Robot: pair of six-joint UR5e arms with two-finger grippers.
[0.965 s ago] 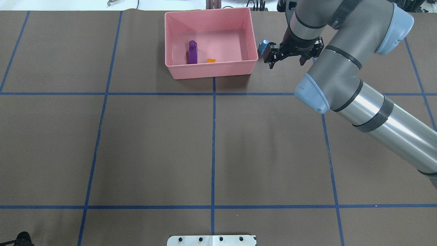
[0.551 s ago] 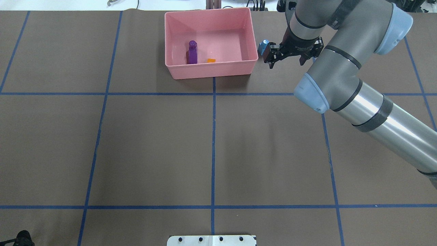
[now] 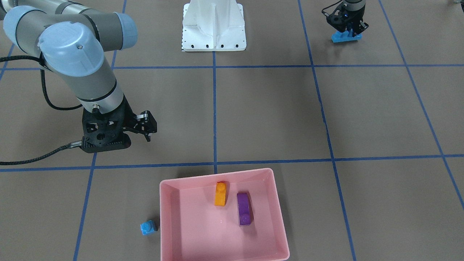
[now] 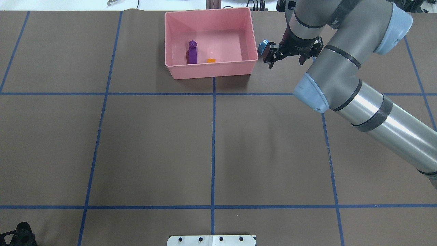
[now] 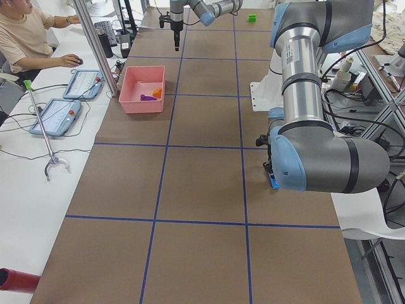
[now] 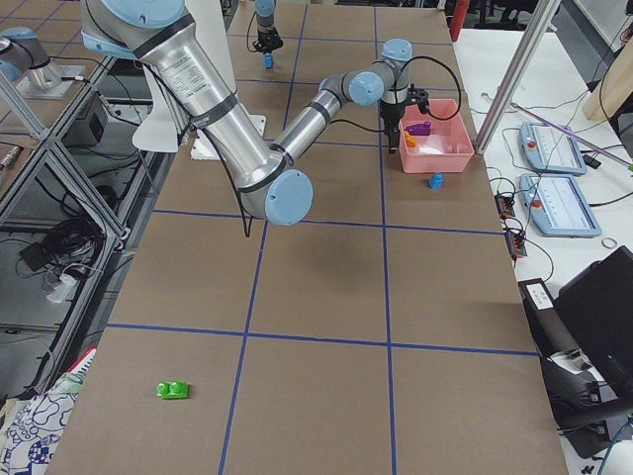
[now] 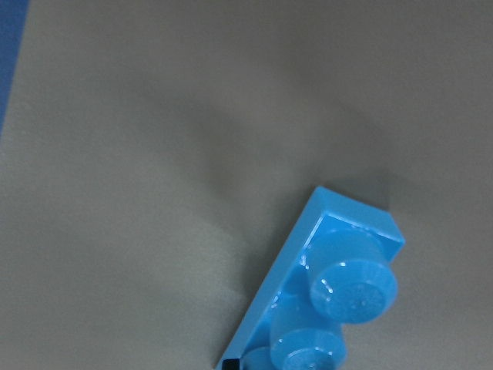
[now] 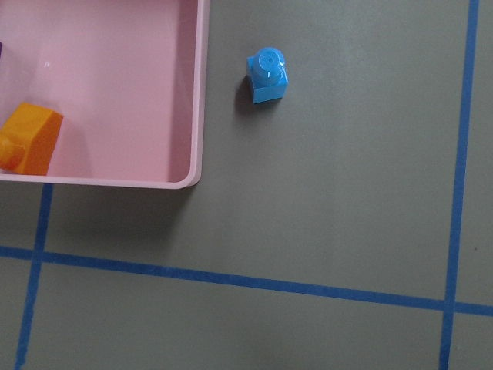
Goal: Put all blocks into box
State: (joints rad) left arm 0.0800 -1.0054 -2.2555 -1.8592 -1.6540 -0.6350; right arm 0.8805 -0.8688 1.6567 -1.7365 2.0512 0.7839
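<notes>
The pink box [image 3: 170, 232] holds the orange brick [image 3: 220, 193] and the purple brick [image 3: 244, 208]. The tiny blue cube [image 3: 148, 227] stands on the table just outside the box's side wall; it also shows in the overhead view [image 4: 262, 47] and the right wrist view [image 8: 268, 75]. My right gripper [image 3: 146, 127] hangs open and empty beside the cube, a short way from the box. My left gripper [image 3: 346, 32] is near the robot base, its fingers closed on the long blue brick [image 3: 342, 37], which shows at the lower right of the left wrist view [image 7: 331, 285]. The green brick [image 6: 173, 390] lies far off on the right-hand end.
The white robot base [image 3: 214, 29] stands at the near middle edge. Blue tape lines [image 4: 213, 143] grid the brown table. An operator [image 5: 25, 38] sits at the side bench with tablets [image 5: 57, 114]. The right arm's elbow [image 4: 341, 68] overhangs the table's right part.
My right gripper has stayed still beside the tiny blue cube. The left gripper's edge at the overhead view's bottom left has shifted a little upward in the picture.
</notes>
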